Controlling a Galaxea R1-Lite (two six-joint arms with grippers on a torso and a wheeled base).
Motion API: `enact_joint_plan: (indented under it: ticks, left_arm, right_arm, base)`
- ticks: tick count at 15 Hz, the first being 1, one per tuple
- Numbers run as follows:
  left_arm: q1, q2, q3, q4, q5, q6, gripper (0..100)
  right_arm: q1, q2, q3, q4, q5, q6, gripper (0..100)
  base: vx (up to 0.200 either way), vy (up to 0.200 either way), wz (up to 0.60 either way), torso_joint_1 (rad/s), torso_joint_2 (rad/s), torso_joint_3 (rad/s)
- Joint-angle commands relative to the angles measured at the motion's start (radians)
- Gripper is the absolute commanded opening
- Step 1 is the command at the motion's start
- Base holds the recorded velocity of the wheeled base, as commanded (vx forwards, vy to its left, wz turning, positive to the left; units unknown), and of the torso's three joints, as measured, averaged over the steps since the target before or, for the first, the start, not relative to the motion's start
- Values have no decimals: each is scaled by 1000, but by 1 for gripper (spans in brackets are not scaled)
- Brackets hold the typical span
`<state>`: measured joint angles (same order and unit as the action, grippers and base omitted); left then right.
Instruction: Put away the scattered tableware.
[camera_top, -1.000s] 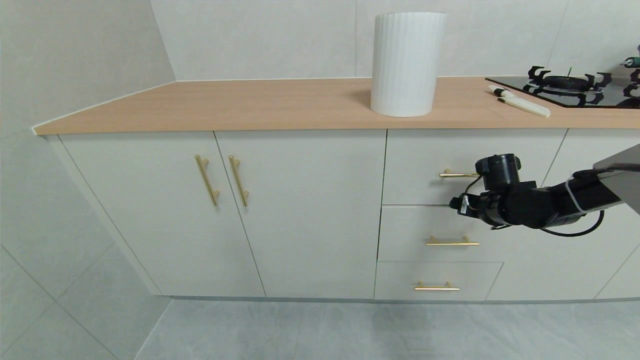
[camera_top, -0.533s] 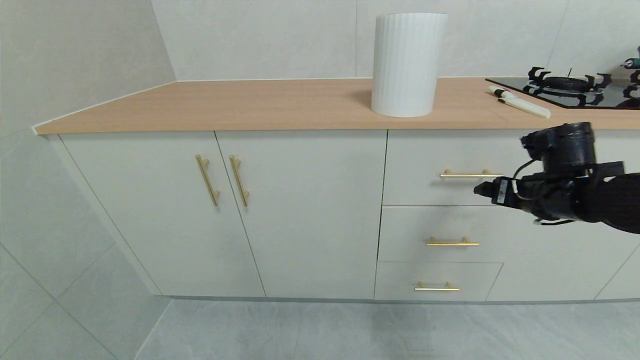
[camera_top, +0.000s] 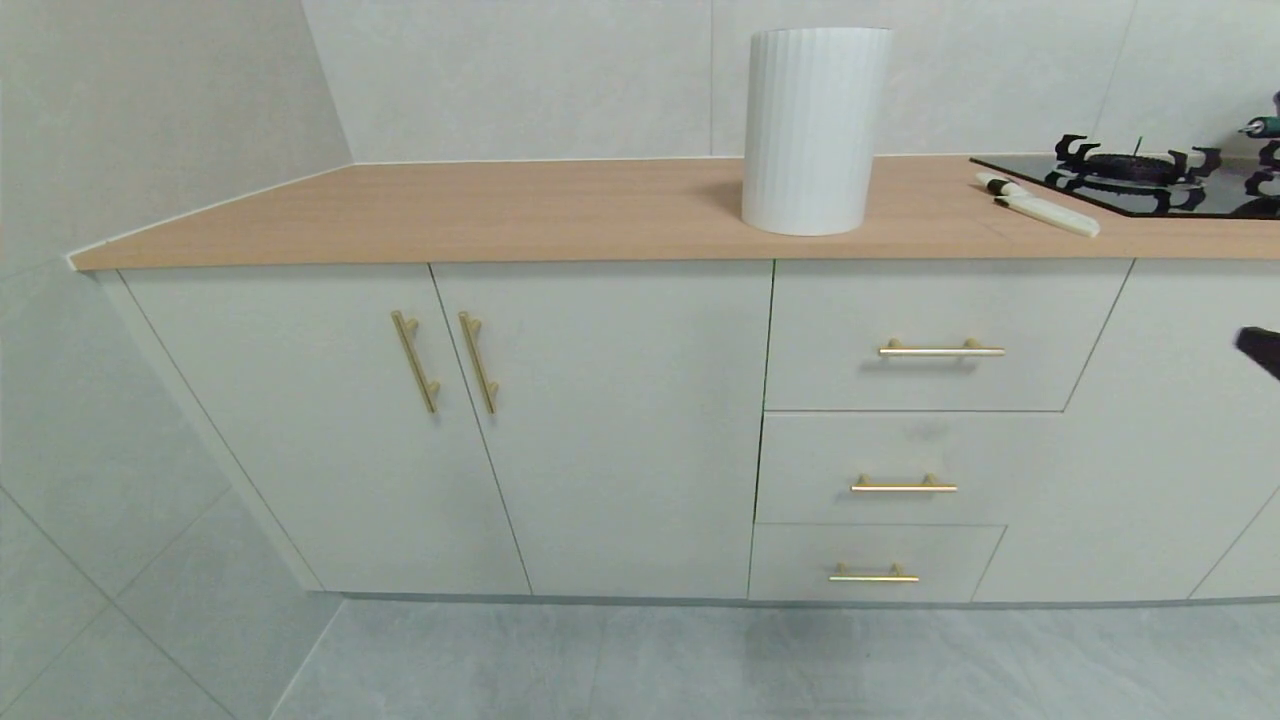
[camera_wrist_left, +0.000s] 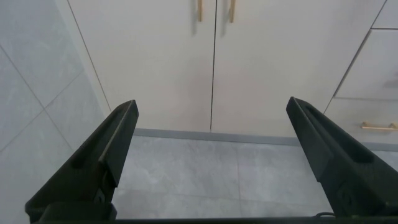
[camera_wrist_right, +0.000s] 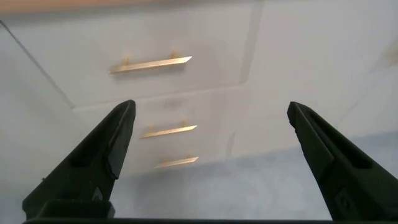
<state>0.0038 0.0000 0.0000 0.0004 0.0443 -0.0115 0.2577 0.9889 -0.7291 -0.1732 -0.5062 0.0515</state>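
Right wrist view: right pincer (camera_wrist_right: 210, 107) wide, facing drawers (camera_wrist_right: 205, 68); left pincer (camera_wrist_left: 211, 104) wide, low, facing cabinet doors (camera_wrist_left: 155, 62).

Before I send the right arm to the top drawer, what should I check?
1. Right gripper open, empty: ok.
2. Left gripper open, empty: ok.
3. Top drawer handle unobstructed: ok.
4. Top drawer open: not ok, it is shut.
5. Tableware located: ok, white utensils lie on the countertop near the hob.
6. Room inside the drawer: cannot tell.
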Motion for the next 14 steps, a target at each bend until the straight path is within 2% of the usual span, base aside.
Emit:
enact_joint_plan:
  ticks: [1,2,4,6,10,12,13,14]
  left_arm:
    - [1,0,0,0,0,-1,100]
    - [1,0,0,1,0,-1,100]
    - [1,0,0,1,0,-1,100]
    - [1,0,0,1,0,-1,100]
    - [1,0,0,0,0,-1,100]
    - [1,0,0,1,0,-1,100]
    - [1,0,0,1,0,-1,100]
    - [1,0,0,1,0,-1,100]
  right_arm:
    - [6,-381,145,49,-106,-121,100]
    - [-21,-498,175,115,-129,-127,100]
    - [-132,-655,198,219,-117,-128,100]
    - [-184,-777,231,258,-72,-128,100]
    - [-256,-989,381,254,3,-127,100]
    - [-256,-989,471,212,58,-121,100]
    - [-256,-989,542,159,94,-119,100]
    - [-256,-989,611,104,192,-119,100]
  base:
    - [0,0,0,0,0,0]
    - [0,0,0,0,0,0]
    - [0,0,0,0,0,0]
    - [0,0,0,0,0,0]
    - [0,0,0,0,0,0]
    - [0,0,0,0,0,0]
    - [0,0,0,0,0,0]
    - [0,0,0,0,0,0]
